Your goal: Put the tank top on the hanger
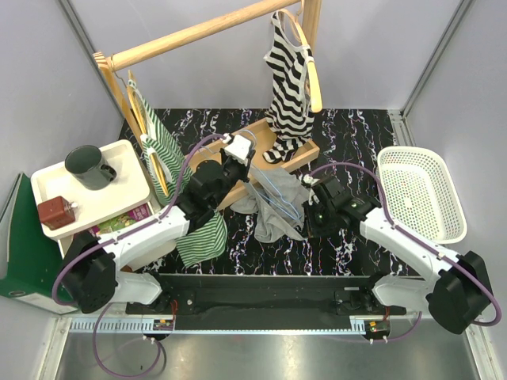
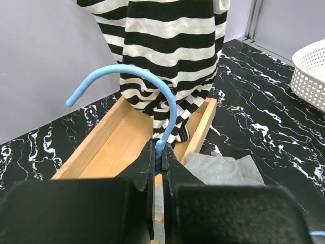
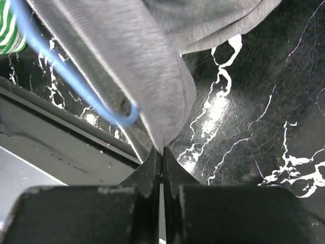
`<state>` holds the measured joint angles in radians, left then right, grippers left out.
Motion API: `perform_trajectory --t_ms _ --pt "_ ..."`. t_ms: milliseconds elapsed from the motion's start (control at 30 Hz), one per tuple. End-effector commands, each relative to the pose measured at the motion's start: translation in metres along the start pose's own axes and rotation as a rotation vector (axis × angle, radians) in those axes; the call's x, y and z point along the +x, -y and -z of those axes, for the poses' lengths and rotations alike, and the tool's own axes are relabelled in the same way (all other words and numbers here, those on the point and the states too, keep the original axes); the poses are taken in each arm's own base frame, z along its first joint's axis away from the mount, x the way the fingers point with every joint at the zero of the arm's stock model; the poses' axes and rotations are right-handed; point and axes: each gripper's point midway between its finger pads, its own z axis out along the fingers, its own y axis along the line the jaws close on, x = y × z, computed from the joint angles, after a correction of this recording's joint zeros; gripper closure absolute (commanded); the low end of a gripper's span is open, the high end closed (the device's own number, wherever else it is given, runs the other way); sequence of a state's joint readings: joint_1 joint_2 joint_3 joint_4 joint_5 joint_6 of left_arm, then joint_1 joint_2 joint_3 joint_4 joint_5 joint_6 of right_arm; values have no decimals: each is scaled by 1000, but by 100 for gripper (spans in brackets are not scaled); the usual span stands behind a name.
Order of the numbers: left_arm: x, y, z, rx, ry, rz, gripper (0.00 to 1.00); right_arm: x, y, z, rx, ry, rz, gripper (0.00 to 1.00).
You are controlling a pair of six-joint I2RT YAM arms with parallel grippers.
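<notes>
**While Both My Claws Are Clamped: Wire in One, Grey Cloth in the Other**

Where my left claw (image 2: 158,152) ends, its two fingers are pressed together on the neck of the hanger (image 2: 147,76), just below the hook. The light-blue hook rises out of the grip and curls over to the left in my wrist view. Beyond it hangs a black-and-white striped top (image 2: 167,40), its hem dropping into the wooden tray (image 2: 117,147) underneath.

My right claw (image 3: 161,152) is also closed, with a thin fold of the tank top (image 3: 127,61) pinched at the fingertips. From that pinch the grey knit rises and spreads across the upper part of my wrist view. A bent run of the blue wire lies right against it. I cannot tell whether the wire passes inside the cloth or only lies alongside it.

From above, the tank top is a rumpled grey heap on the black marbled table (image 1: 348,245), between my two arms and just in front of the wooden tray. Thin blue lines of the hanger cross over it. A green-and-white top (image 1: 162,150) hangs beside my left arm. A white basket (image 1: 420,194) sits to the right, well apart from the grey heap.
</notes>
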<state>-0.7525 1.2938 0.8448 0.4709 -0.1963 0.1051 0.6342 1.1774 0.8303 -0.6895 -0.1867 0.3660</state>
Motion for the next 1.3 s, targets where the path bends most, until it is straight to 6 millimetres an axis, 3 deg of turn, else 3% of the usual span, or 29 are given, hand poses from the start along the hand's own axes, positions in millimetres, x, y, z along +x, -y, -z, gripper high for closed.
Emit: perform_trajectory --t_ms 0,267,500,733,833,933,1167,1267 --pt "-42 -10 -8 -47 134 -3 100 -9 -15 20 -42 25 3 100" --pt "-22 -4 -5 -20 120 -6 100 -15 -17 29 -31 37 -13 100" --pt "-14 6 1 39 111 -3 100 -40 -18 42 16 86 26 100" --pt "-6 11 10 63 100 22 100 -56 -13 40 72 90 67 100" --pt "-9 13 12 77 109 38 100 -68 -18 38 64 105 77 100" --pt "-10 15 10 81 117 45 100 -86 -33 40 18 139 81 100" --pt "-13 18 7 86 118 55 100 -110 -68 34 -113 183 77 100" --pt "-17 21 9 93 128 57 100 -113 -68 30 -110 186 67 100"
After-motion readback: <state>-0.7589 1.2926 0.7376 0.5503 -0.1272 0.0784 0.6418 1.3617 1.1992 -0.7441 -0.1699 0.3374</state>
